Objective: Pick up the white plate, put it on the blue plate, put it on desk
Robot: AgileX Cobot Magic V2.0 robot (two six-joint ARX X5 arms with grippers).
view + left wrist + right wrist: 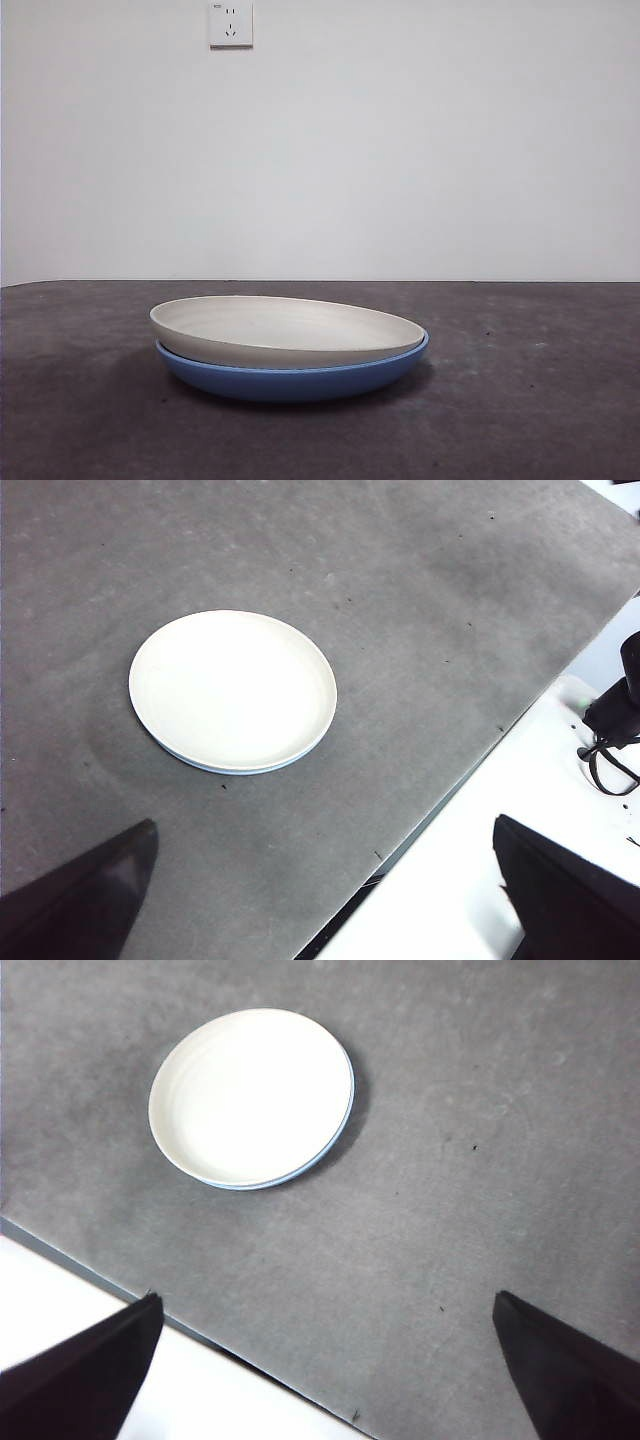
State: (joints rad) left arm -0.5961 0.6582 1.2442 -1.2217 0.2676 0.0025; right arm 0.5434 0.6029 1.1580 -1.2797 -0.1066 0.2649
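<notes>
The matte cream-white round plate (285,327) with faint concentric rings sits nested, slightly tilted, in the glossy blue round plate (300,380) on the rough dark grey tabletop (540,400). The left gripper (330,900) and right gripper (330,1370) hang well apart from them, jaws spread wide and empty.

White plate (285,328) nested on blue plate (290,378) was the only obstacle on the table (540,400), open surface all around it, both hands (320,900) (325,1370) held high, spread wide, well apart from the stack.
</notes>
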